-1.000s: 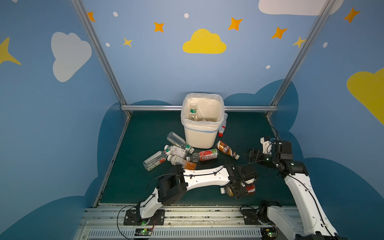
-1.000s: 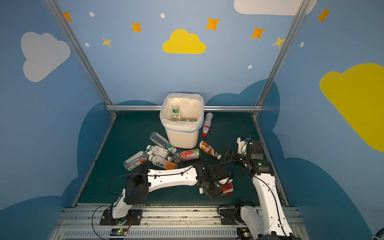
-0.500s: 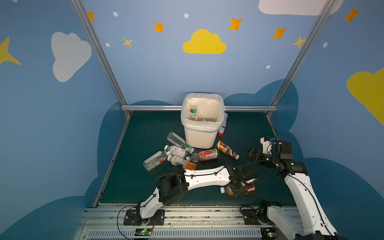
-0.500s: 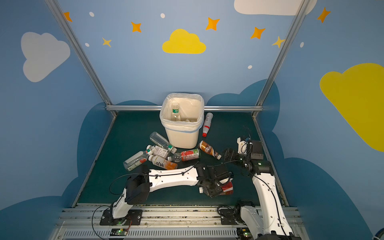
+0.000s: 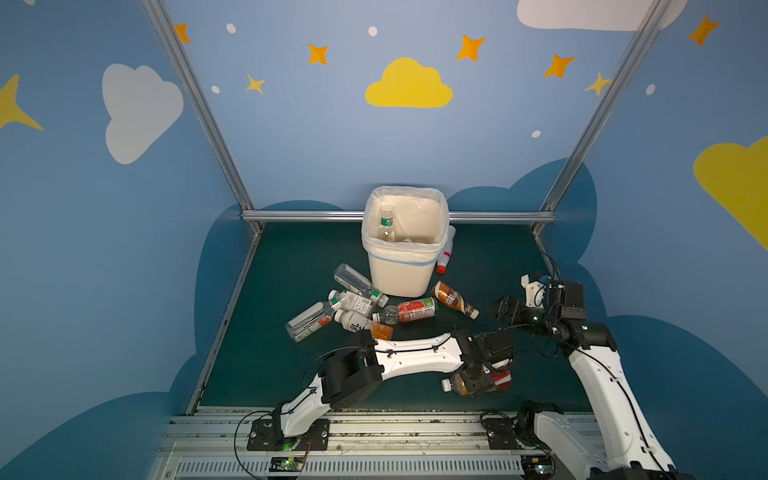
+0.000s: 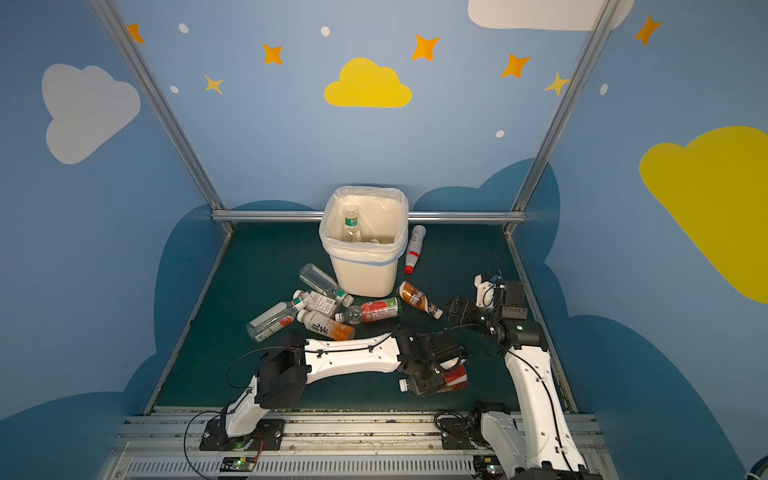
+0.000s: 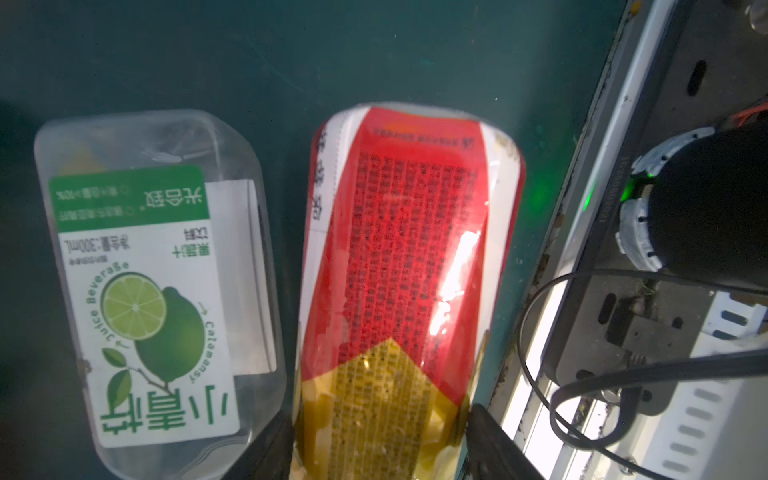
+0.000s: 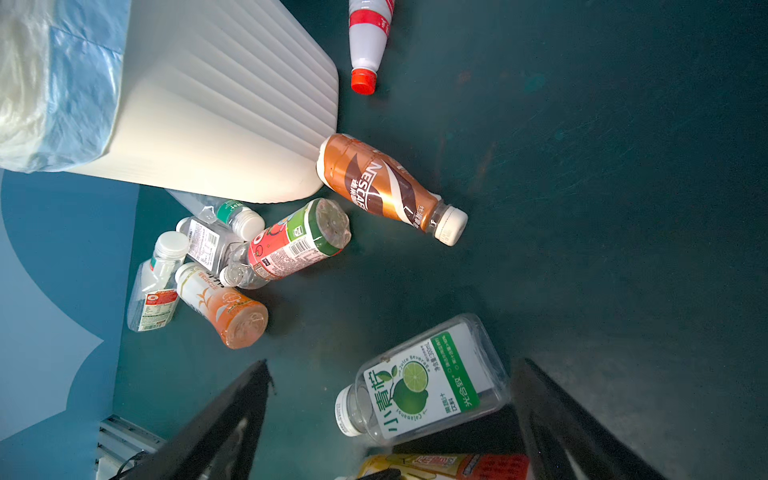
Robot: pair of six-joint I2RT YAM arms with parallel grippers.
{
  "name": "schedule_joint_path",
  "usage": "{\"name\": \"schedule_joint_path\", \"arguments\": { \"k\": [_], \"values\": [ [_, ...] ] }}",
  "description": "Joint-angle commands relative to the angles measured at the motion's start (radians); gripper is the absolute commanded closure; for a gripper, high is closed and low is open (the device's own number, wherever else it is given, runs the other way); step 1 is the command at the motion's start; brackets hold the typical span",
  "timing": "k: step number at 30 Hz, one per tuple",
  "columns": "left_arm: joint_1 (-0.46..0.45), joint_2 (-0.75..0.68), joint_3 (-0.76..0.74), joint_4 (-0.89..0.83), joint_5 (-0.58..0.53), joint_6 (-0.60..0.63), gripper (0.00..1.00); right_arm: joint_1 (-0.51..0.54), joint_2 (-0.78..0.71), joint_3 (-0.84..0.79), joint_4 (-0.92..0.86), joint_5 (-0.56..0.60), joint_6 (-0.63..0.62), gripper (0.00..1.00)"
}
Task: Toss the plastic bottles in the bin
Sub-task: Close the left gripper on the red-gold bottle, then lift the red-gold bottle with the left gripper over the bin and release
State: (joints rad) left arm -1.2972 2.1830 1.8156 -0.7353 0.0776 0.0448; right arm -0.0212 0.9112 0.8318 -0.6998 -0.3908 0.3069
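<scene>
We see the left end effector [image 7: 378,419] reaching across to the right side of the table [image 5: 286,266]. Its two fingers [image 7: 490,440] press on both sides of a red bottle [image 7: 407,270] with a red and yellow label, so it has hold of that bottle. In both top views the red bottle [image 5: 494,380] lies on its side near the front edge of the table, with its white cap pointing left. Just beside it lies a clear lime bottle [image 7: 149,291] with a green and white label. We cannot tell if these two bottles touch.

The right end effector [image 8: 390,365] hangs over the right side of the table. Its fingers are spread wide and grip nothing. In the right wrist view the lime bottle [image 8: 419,386] shows between the two fingers, but apart from them.

The bin [image 5: 399,274] stands at the back of the table, in the middle, with a thin bag folded over its rim. A bottle with a green band [image 5: 386,220] leans inside it. A white bottle [image 6: 414,249] with a red cap lies just beside the bin, on its right. A brown bottle [image 8: 382,187] lies at the bin's front right corner, with its bottom end right against the bin. A pile of bottles [image 5: 353,307], five of them, lies in front of the bin, a bit to the left. All of those lie on their sides and touch one another.
</scene>
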Motion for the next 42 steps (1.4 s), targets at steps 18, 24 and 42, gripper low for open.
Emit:
{"name": "schedule_joint_path", "arguments": {
  "k": [18,24,42],
  "values": [
    [-0.007,0.081,0.031,0.019,0.057,-0.006,0.28,-0.009,-0.018,0.010,0.003,-0.012,-0.001,0.07],
    [-0.007,0.087,0.033,0.030,0.086,-0.006,0.27,-0.010,-0.023,0.011,0.003,-0.013,0.001,0.07],
    [0.015,-0.008,-0.033,0.027,0.012,-0.021,0.45,-0.014,-0.035,0.018,0.003,-0.010,0.005,0.07]
  ]
}}
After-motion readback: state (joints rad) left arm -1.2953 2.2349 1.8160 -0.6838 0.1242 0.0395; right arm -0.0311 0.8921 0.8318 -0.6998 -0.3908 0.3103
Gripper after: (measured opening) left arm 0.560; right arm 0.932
